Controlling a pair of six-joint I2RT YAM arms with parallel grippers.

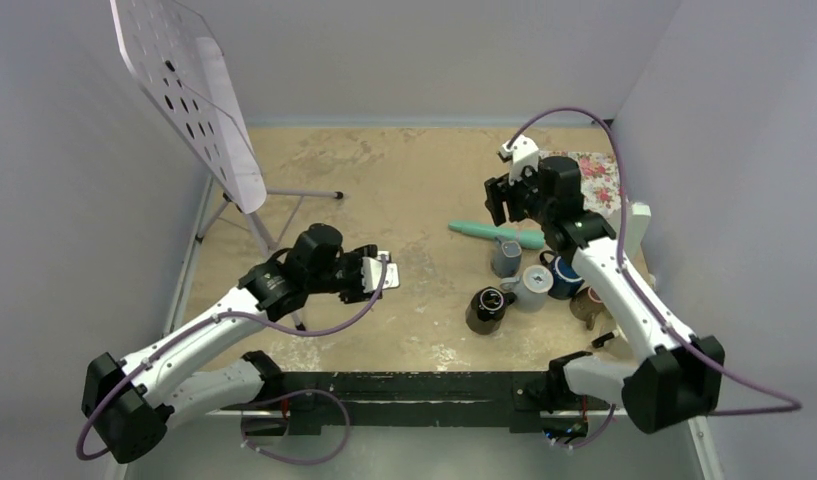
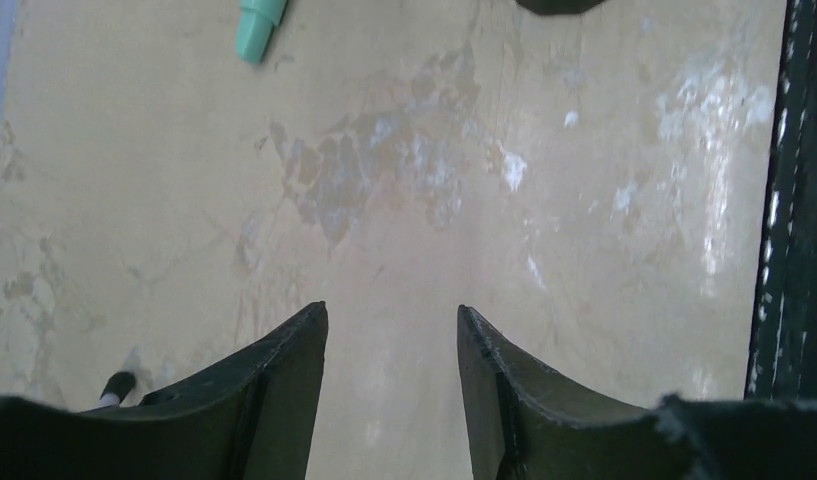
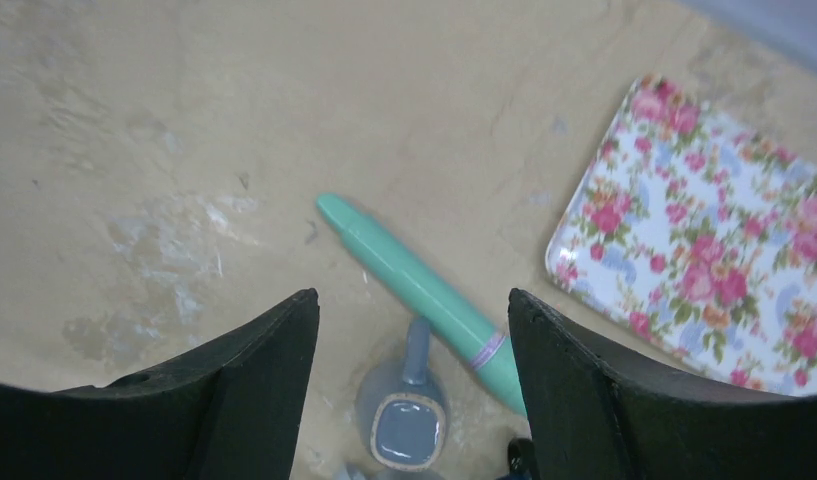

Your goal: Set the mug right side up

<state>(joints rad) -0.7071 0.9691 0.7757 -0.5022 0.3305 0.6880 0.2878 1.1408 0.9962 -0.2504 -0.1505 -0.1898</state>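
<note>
The grey glazed mug (image 3: pixel 404 428) stood upside down, flat base up, just beside the smooth tapered green stick (image 3: pixel 414 285). The right gripper (image 3: pixel 412 300) hung above the stick, jaws apart and empty. The left gripper (image 2: pixel 392 307), well away from the stick, gaped over the mottled table (image 2: pixel 384 150).

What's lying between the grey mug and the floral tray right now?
The teal tool lies slantwise between the grey mug and the floral tray, seen in the right wrist view.

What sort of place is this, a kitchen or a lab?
Probably a robotics test cell, not a kitchen: plain walls box in a worn tabletop, two arms are bolted at its near edge, and a dotted board stands on a tripod.
</note>
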